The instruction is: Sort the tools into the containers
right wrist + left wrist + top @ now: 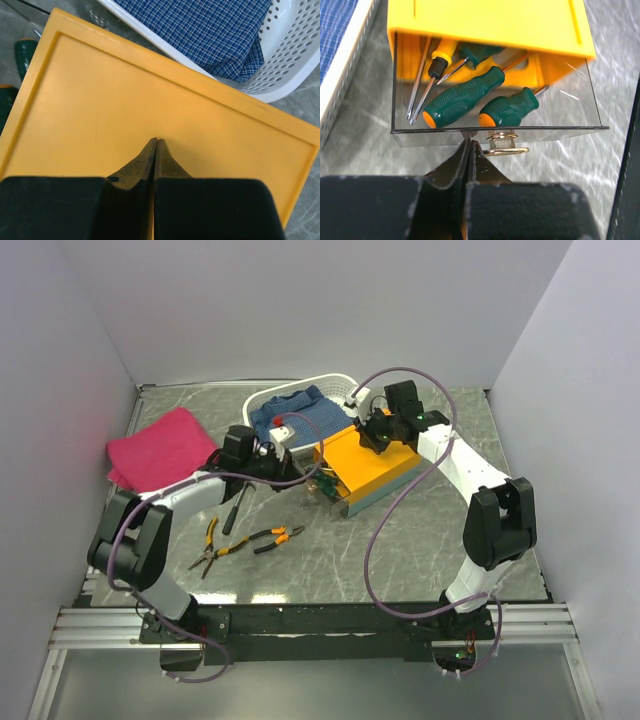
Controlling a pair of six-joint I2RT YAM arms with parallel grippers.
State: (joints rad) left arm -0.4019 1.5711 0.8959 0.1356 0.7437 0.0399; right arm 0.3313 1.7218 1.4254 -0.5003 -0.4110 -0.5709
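Observation:
The orange-yellow container [372, 465] lies mid-table with its clear drawer [570, 115] pulled out toward the left arm. Inside the drawer lie several green-handled screwdrivers [465, 97] with orange ends. My left gripper [470, 143] is shut, its tips against the drawer's front edge at a small grey tab, beside a brass knob [506, 144]. I cannot tell whether the tab is pinched. My right gripper [157, 141] is shut, its tips resting on the flat yellow lid [150, 90]. On the table left of the box lie yellow-handled pliers [208, 546], orange-and-black pliers [262, 540] and a black-handled tool [233, 512].
A white perforated basket [335, 383] holding a blue checked cloth [295, 410] stands right behind the box. A pink cloth [160, 450] lies at the back left. White walls close in the table on three sides. The right arm's purple cable loops over the table near the box.

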